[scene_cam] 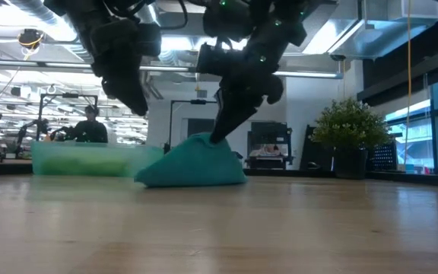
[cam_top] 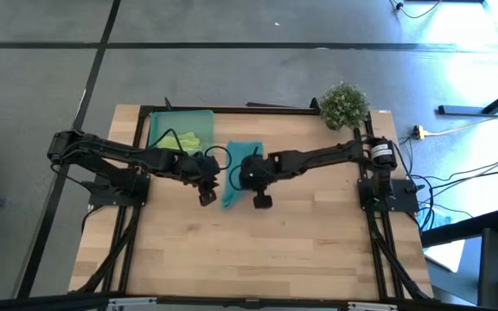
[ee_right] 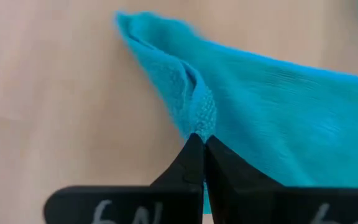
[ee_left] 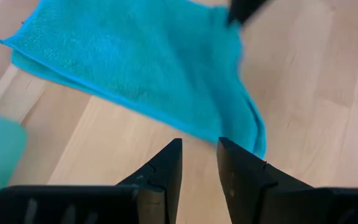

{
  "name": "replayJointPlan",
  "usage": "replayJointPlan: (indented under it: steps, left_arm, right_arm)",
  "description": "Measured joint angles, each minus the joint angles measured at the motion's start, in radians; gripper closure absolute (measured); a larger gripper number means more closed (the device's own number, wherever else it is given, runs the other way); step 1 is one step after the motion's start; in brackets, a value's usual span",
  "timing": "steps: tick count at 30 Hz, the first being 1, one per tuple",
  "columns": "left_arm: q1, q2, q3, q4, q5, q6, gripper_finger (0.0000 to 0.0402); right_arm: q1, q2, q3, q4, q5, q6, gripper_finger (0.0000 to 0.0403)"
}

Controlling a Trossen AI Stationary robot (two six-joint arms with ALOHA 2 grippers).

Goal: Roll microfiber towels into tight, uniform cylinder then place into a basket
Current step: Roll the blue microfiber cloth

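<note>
Right tool (ee_right: 202, 144) is clamped on the teal towel (ee_right: 278, 112): both dark fingers meet at a pinched ridge of the cloth, which is lifted into a peak at that point. In the low view the same towel (scene_cam: 192, 164) rises as a tent from the bench (scene_cam: 219, 228), its base resting on the wood and its apex under the right tool (scene_cam: 220, 137). From above, the teal towel (cam_top: 236, 168) lies near the bench (cam_top: 258, 250) centre, and the right tool (cam_top: 247, 177) sits at its edge on the plant side.

Left tool (ee_left: 199, 163) hovers just beside the teal towel (ee_left: 135, 62) on the side away from the plant, above bare wood; its fingers stand slightly apart with a narrow gap between them and nothing held. In the high view the left tool (cam_top: 206, 177) is close to the towel's edge, not touching it as far as can be seen.

Beyond the teal towel, toward the bench's far edge, sits the basket (cam_top: 158, 125), a shallow translucent green tray. The lime-green towel (cam_top: 187, 140) lies inside it, bunched at the end nearer the teal towel. In the low view the basket (scene_cam: 90, 160) appears behind and beside the teal towel, with green cloth showing through its wall.

At the far corner of the bench, well apart from the teal towel, stands a potted plant (cam_top: 344, 104). A person (scene_cam: 90, 125) is seated in the room behind.
</note>
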Motion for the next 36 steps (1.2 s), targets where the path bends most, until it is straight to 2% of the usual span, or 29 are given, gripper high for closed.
replayJointPlan:
  steps: [4,14,22,27,31,36]
  left_arm:
    - [0.000,0.000,0.000,-0.011,0.000,0.000,0.0305]
    - [0.000,0.000,0.000,-0.010,0.000,0.000,0.0305]
    - [0.000,0.000,0.000,-0.009,0.000,0.001,0.0305]
    - [0.000,0.000,0.000,-0.009,0.000,0.001,0.0305]
    - [0.000,0.000,0.000,-0.009,0.000,0.001,0.0305]
    - [0.000,0.000,0.000,-0.009,0.000,0.001,0.0305]
  right_arm:
    - [-0.035,-0.001,0.025,-0.042,0.087,0.012,0.0401]
    - [-0.148,-0.002,0.064,-0.034,0.226,0.088,0.0401]
    - [-0.245,-0.003,0.039,0.019,0.203,0.131,0.0401]
    - [-0.267,-0.003,0.029,0.015,0.133,0.122,0.0401]
    - [-0.271,-0.003,0.029,0.017,0.121,0.106,0.0400]
    - [-0.281,-0.003,0.029,0.017,0.123,0.169,0.0370]
